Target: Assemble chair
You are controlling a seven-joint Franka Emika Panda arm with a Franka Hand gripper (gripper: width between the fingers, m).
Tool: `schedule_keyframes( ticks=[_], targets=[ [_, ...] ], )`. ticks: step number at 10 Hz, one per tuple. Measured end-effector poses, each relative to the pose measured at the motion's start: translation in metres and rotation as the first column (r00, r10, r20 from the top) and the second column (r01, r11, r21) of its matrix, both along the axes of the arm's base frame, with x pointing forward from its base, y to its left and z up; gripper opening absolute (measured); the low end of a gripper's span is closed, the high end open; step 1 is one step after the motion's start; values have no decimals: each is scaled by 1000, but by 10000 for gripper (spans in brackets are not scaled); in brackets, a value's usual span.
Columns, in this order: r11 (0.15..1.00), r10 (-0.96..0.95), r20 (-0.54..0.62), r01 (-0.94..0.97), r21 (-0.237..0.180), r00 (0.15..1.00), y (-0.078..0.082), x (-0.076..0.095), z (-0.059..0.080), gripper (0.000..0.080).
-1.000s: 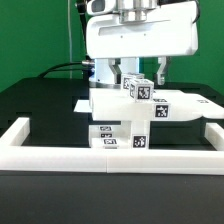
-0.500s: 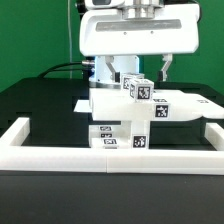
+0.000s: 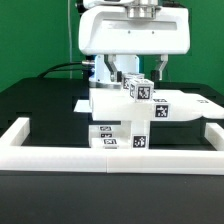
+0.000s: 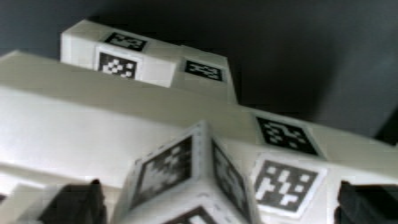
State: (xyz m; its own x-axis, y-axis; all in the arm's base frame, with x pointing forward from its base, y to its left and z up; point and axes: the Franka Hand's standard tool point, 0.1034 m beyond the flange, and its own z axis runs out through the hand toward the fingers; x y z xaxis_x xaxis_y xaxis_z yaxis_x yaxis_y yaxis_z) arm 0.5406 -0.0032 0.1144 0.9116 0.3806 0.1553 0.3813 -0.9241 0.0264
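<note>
Tool (image 3: 133, 72) hangs just above the chair (image 3: 135, 112), which sits on the surface (image 3: 35, 105) behind the barrier (image 3: 60, 152); it is open (both fingers visible). We judge an off-centre descent could strike the tagged block (image 4: 222, 180) and shift the chair.

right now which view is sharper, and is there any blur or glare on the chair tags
Exterior view: sharper, evenly lit, tags on the chair readable, white surfaces bright but no glare hiding them. Wrist view: close and soft, the chair tags slightly blurred, the nearest block most, the dark fingertips out of focus.
</note>
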Motion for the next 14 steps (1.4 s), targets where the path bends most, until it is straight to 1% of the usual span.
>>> schedule_keyframes(
  ticks=[2, 3, 4, 5, 6, 7, 11, 13, 14],
  targets=[
    [986, 159, -1, -159, -38, 987, -3, 0, 0, 649],
    [981, 190, -2, -190, -44, 982, -4, 0, 0, 649],
    [973, 226, -5, -226, -53, 974, -5, 0, -1, 527],
    [974, 219, -5, -219, -52, 976, -5, 0, -1, 527],
    [974, 219, -5, -219, -52, 976, -5, 0, -1, 387],
    [974, 219, -5, -219, -52, 976, -5, 0, -1, 288],
    [989, 142, -5, -142, -41, 990, -6, 0, -1, 288],
    [996, -86, -9, 86, -2, 996, -8, -1, -2, 288],
    [980, -196, -14, 196, 16, 980, -9, -1, -2, 289]
  ],
)
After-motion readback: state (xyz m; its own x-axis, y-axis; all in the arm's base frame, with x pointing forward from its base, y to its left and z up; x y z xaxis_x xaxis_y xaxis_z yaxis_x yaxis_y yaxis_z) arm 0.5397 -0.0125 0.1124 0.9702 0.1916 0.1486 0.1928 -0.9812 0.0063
